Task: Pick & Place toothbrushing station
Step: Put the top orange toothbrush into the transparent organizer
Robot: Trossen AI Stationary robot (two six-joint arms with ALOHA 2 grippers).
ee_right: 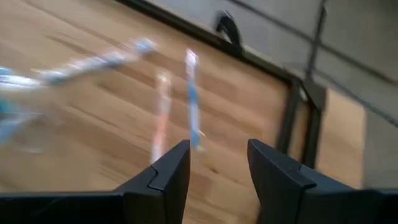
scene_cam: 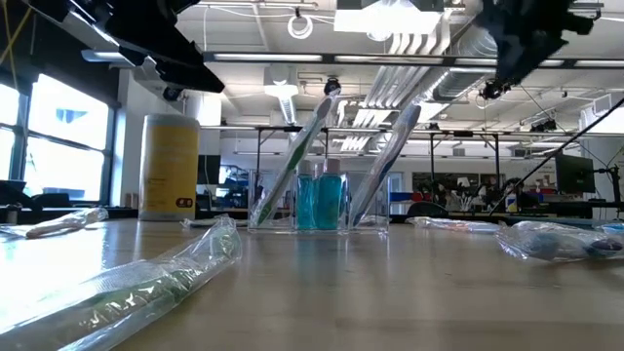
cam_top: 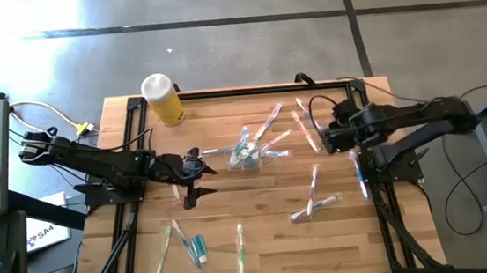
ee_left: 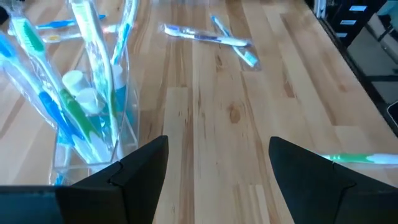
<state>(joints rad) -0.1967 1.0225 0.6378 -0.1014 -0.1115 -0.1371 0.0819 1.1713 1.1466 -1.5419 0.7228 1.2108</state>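
High view: container [cam_top: 247,156] sits mid-worktop [cam_top: 261,241], several brushes and tubes already standing in it. Loose brushes lie around it: two [cam_top: 307,131] at 2 o'clock, more at 4 and 7. Left hand [cam_top: 192,178] hovers just beside the container at 9 o'clock, fingers spread wide, empty. Right hand [cam_top: 332,133], fingers part open, empty, hangs over the 2 o'clock pair. Likely next pick there; best to descend straight, straddle one handle mid-length, avoid pinching its neighbour.
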